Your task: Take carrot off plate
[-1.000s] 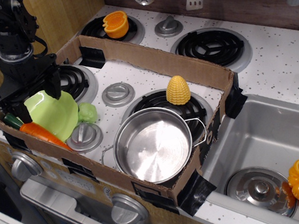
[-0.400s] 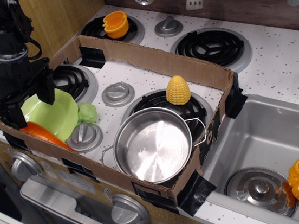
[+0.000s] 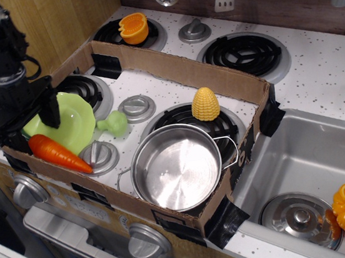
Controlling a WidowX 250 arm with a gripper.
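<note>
The orange carrot (image 3: 59, 154) lies at the front left of the cardboard tray. Its thick end rests at the front rim of the lime-green plate (image 3: 74, 123) and its tip reaches over a silver knob (image 3: 100, 157). The plate sits flat at the tray's left end. My gripper (image 3: 25, 122) hangs over the plate's left edge, just behind the carrot's thick end. Its jaws stand wide apart with nothing between them. One finger (image 3: 50, 110) shows in front of the plate; the other is partly hidden at the tray's left wall.
A pale-green toy (image 3: 115, 122) lies right of the plate. A steel pot (image 3: 177, 166) and a yellow corn cob (image 3: 205, 103) stand further right in the cardboard tray (image 3: 178, 71). An orange half (image 3: 133, 27) sits on the back burner. The sink (image 3: 315, 162) holds another orange half.
My gripper has moved left and slightly down. The plate has dropped from tilted to flat, the carrot shows in full, and the pale-green toy has shifted right.
</note>
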